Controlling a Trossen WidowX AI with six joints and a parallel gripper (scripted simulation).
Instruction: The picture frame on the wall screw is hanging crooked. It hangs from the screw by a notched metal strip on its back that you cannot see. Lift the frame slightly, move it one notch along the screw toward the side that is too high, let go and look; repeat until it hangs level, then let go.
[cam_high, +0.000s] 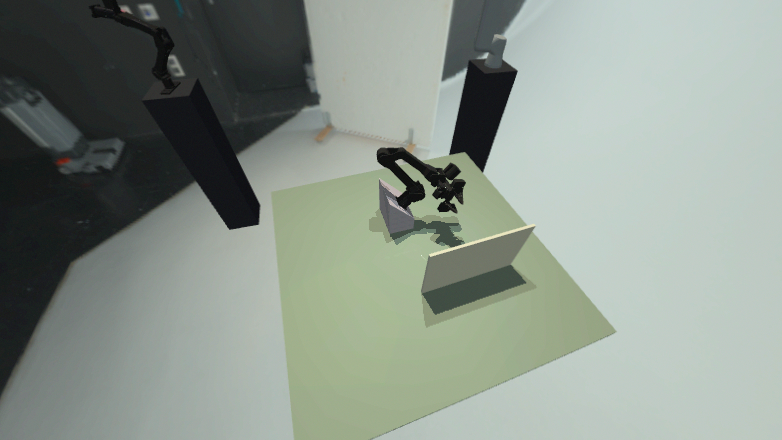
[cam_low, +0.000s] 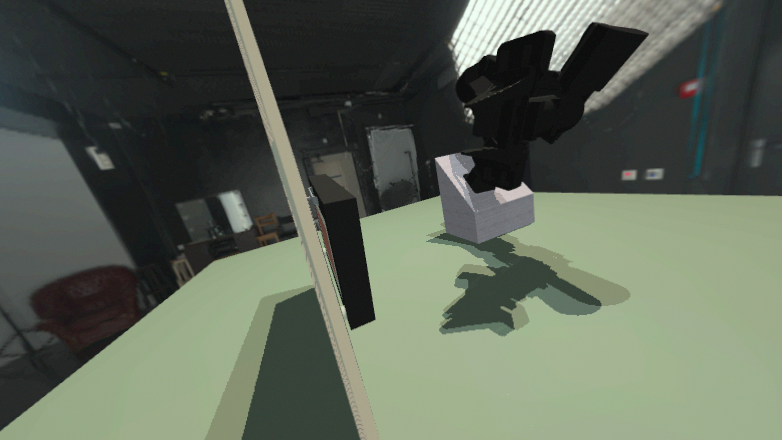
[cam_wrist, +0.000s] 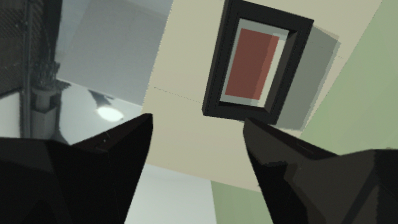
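The black picture frame (cam_wrist: 214, 65) (cam_low: 341, 246) with a red picture hangs on the cream wall panel (cam_wrist: 175, 65) (cam_high: 475, 262) (cam_low: 328, 306). The wrist view is rolled, so the panel's top edge lies at left. Against the panel's edges the frame is visibly crooked. The end nearer the fingertips sits lower, which is the left end as seen facing it; the other end is higher. The screw and the notched strip are hidden. My gripper (cam_wrist: 199, 123) (cam_high: 458, 206) is open and empty, drawn back from the panel, and touches nothing.
The arm's base stands on a pale wedge block (cam_high: 400, 221) (cam_low: 505, 216) on the green table top (cam_high: 339, 328) (cam_low: 628, 355). The top camera sees the panel's back. Two dark pedestals (cam_high: 205, 158) (cam_high: 481, 114) stand beyond the table.
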